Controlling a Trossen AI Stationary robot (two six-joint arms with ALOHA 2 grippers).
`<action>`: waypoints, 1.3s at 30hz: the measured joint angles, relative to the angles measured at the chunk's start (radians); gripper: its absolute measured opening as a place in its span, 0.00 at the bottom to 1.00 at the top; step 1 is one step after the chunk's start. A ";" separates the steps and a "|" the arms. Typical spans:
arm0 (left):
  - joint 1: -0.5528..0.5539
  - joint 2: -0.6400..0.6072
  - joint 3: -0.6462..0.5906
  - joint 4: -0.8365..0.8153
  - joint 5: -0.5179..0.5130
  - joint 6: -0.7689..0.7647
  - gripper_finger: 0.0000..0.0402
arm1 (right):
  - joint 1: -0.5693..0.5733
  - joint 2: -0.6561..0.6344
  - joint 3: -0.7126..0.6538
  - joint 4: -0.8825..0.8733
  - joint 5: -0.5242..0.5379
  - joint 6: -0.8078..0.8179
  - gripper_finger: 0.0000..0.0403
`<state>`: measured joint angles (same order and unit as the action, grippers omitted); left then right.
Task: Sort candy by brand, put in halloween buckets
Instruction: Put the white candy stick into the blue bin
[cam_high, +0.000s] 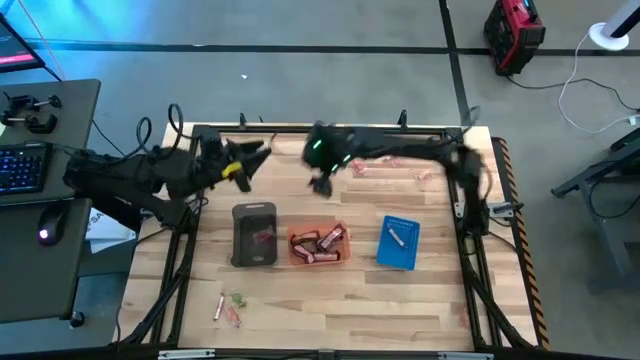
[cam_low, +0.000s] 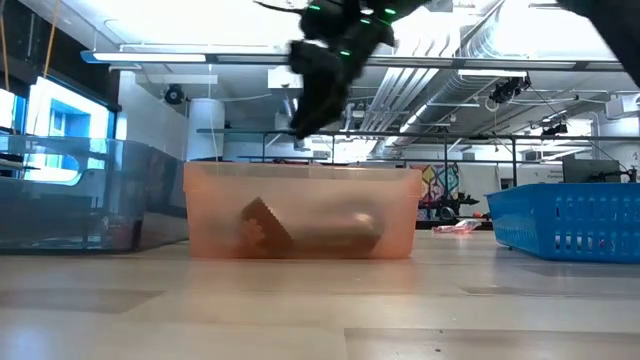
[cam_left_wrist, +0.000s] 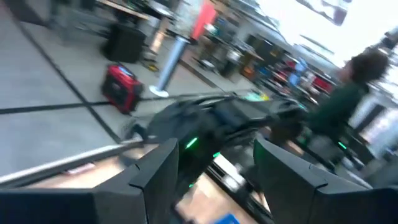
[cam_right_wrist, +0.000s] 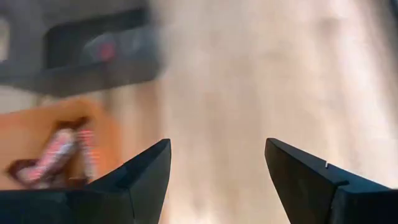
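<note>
I've got my right gripper (cam_high: 321, 186) up over the far-centre of the table (cam_high: 400, 300), fingers spread wide with bare wood between them, nothing held. It hangs above and just behind the orange bucket (cam_high: 319, 245). My left gripper (cam_high: 243, 162) moves over the far-left part of the table, jaws parted and empty, aimed across at the right arm.

Three buckets stand in a row across the middle: grey bucket (cam_high: 254, 235) on the left, orange in the centre, blue bucket (cam_high: 398, 243) on the right, well apart from the orange one. Grey and orange sit just beside each other.

In the orange one, reddish-brown bars (cam_high: 318, 243) lie heaped and crossed, long axes at mixed angles; from table height one brown piece (cam_low: 263, 225) leans tilted against the front wall. Pink-red pieces (cam_high: 263, 238) show in the grey one. A single pale piece (cam_high: 397, 237) lies slantwise in the blue one.

Loose candy on the wood: pink pieces (cam_high: 362, 168) along the far edge, and a few pink and green ones (cam_high: 231, 305) near the front-left.

Off the table, a keyboard and mouse desk (cam_high: 45, 200) on the left, a red unit (cam_high: 514, 34) on the floor beyond. A person (cam_left_wrist: 344, 102) in dark green shows in the left wrist view
</note>
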<state>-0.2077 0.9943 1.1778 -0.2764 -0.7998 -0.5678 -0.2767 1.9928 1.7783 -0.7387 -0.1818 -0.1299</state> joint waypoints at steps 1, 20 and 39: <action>0.029 0.000 0.000 -0.001 0.000 -0.005 0.50 | -0.034 -0.047 -0.061 0.048 0.000 0.002 0.63; 0.781 0.134 -0.001 -0.018 0.677 0.007 0.50 | -0.358 0.021 -0.165 0.167 0.085 0.470 0.06; 1.054 0.175 -0.001 -0.019 1.082 0.234 0.50 | -0.436 0.407 0.252 -0.070 0.012 0.785 0.00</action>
<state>0.8467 1.1698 1.1770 -0.2951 0.2824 -0.3333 -0.7128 2.3996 2.0304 -0.8088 -0.1695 0.6548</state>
